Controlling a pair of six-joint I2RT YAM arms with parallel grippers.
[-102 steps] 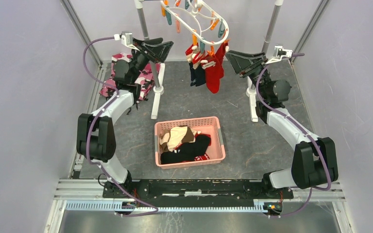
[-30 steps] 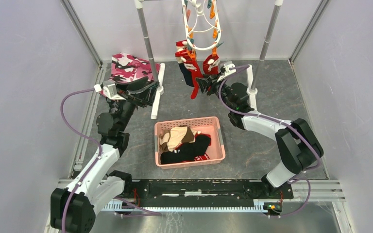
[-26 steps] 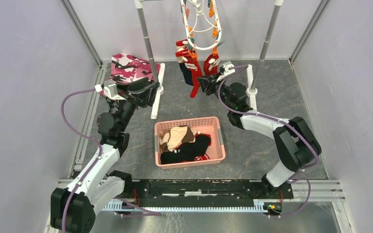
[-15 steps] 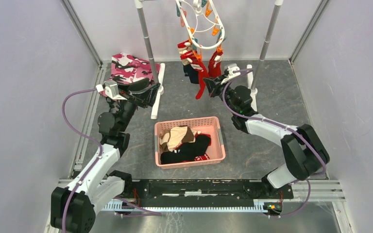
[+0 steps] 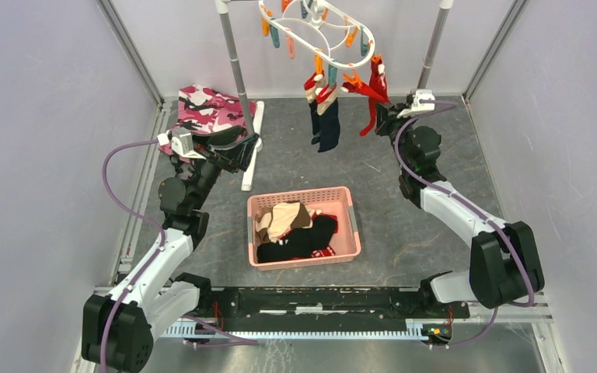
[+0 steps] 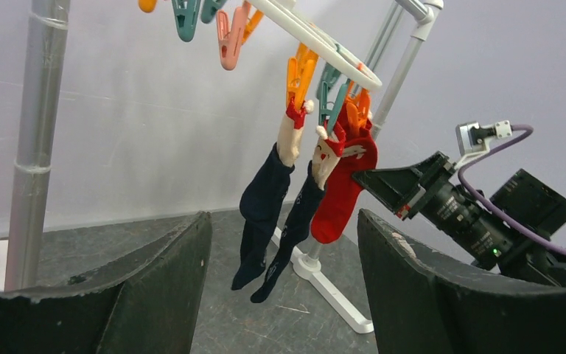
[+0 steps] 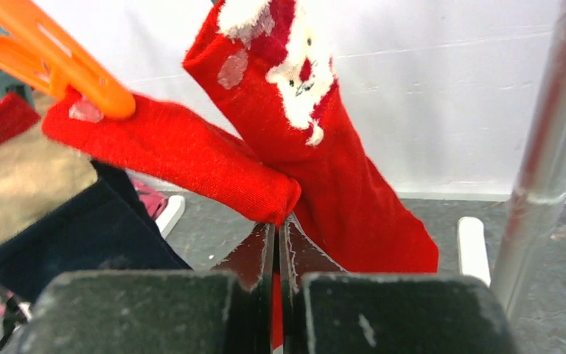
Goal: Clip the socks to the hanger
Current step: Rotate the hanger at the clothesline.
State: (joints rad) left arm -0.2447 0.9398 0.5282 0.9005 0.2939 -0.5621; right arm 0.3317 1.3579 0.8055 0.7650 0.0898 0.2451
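Note:
The white hanger (image 5: 316,29) hangs at the back with orange and teal clips. Two navy socks (image 5: 325,123) and a red sock (image 5: 371,95) are clipped to it. My right gripper (image 5: 382,118) is shut on the middle of the red sock (image 7: 191,158), which an orange clip (image 7: 51,59) holds at one end. A second red sock (image 7: 324,147) with a white face mark hangs just behind. My left gripper (image 5: 244,148) stands open and empty left of the hanger, apart from the navy socks (image 6: 261,203). More socks, beige (image 5: 284,217) and black (image 5: 301,242), lie in the pink basket (image 5: 303,192).
Grey rack poles (image 5: 237,74) (image 5: 433,39) stand on white feet (image 5: 249,167) either side of the hanger. A pink camouflage cloth (image 5: 202,109) lies at the back left. The right pole (image 7: 553,147) is close beside my right gripper.
My right gripper has shut on the red sock's middle and moved right and back with it. The hanger has swung and turned. The left arm has moved towards the front.

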